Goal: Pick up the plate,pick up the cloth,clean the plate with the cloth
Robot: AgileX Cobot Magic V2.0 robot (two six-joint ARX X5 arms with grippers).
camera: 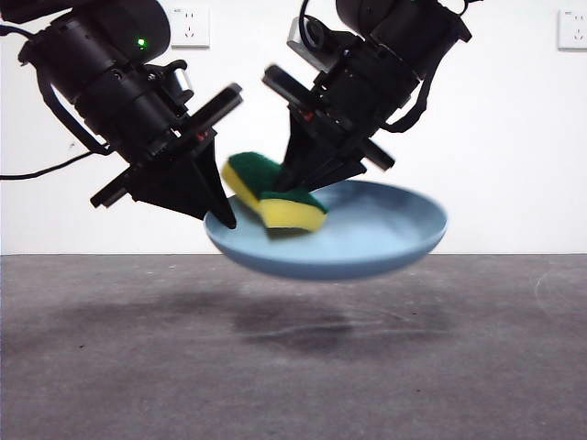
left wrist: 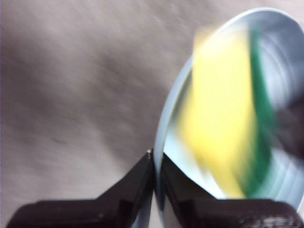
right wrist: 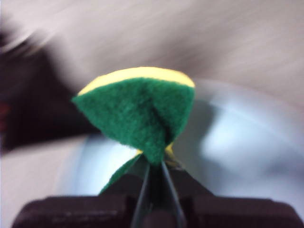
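Front view showed both pickups done: left gripper [camera: 223,213] clamped the round light-blue plastic plate [camera: 385,240] aloft, right gripper [camera: 292,183] pinched the yellow-green sponge cloth [camera: 275,197] against it; wiping was nearly done.

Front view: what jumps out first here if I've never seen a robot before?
A wide light blue plastic plate hangs in mid-air above the grey table, the left gripper clamped on its rim. On it lies a yellow sponge with a dark green scouring layer, pinched by the right gripper from above.
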